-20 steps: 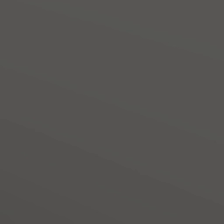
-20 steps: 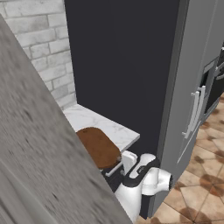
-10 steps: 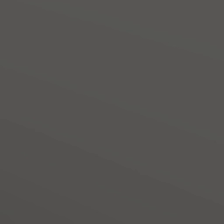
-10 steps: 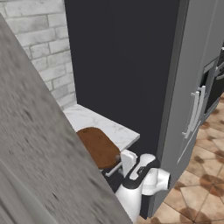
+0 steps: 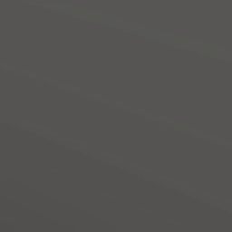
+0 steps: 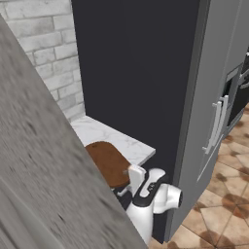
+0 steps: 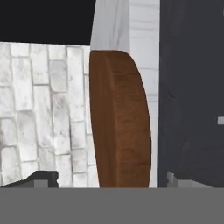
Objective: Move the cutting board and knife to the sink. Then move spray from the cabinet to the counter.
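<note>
The arm is lowered at the counter (image 6: 127, 142) edge, wrist level with the cutting board (image 7: 120, 122). The gripper (image 7: 111, 180) is spread wide, one fingertip on each side of the board's near end. The board lies flat on the counter.

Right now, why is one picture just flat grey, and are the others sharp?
Left base view: uniform dull grey, nothing readable. Right base view: a blurred speckled grey surface smears across the left; the cutting board beyond stays clear. Hand view: the board is fairly sharp, the brick wall soft and evenly lit.
</note>
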Controlling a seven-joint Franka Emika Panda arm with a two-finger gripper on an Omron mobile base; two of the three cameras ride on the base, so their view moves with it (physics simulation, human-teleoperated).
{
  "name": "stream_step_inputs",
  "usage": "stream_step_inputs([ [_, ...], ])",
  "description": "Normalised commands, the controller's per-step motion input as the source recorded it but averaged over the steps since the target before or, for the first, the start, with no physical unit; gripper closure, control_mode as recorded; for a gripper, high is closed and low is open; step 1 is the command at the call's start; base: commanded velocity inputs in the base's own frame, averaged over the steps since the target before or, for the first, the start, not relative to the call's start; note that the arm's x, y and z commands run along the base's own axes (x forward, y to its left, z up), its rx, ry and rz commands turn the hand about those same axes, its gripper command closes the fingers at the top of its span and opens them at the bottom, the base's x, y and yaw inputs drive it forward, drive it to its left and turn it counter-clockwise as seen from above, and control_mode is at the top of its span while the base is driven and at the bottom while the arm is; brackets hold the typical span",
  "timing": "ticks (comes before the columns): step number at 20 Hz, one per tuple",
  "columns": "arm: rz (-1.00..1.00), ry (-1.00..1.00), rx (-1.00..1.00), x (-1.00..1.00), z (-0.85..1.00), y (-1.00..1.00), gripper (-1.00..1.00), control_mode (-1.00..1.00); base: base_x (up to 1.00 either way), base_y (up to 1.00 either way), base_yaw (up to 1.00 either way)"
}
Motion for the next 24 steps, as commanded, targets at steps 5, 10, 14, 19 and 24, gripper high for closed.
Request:
stream_step_inputs([
  [5,0.00,0.00,0.00,0.16,0.00,0.07,-1.00,-1.00,0.00,0.00,0.00],
  [10,0.00,0.00,0.00,0.14,-0.04,0.01,-1.00,-1.00,0.00,0.00,0.00],
  [14,0.00,0.00,0.00,0.04,-0.13,0.00,-1.00,-1.00,0.00,0.00,0.00],
  [19,0.00,0.00,0.00,0.00,-0.10,0.00,-1.00,-1.00,0.00,0.00,0.00],
  [24,0.00,0.00,0.00,0.00,0.00,0.09,1.00,-1.00,0.00,0.00,0.00],
])
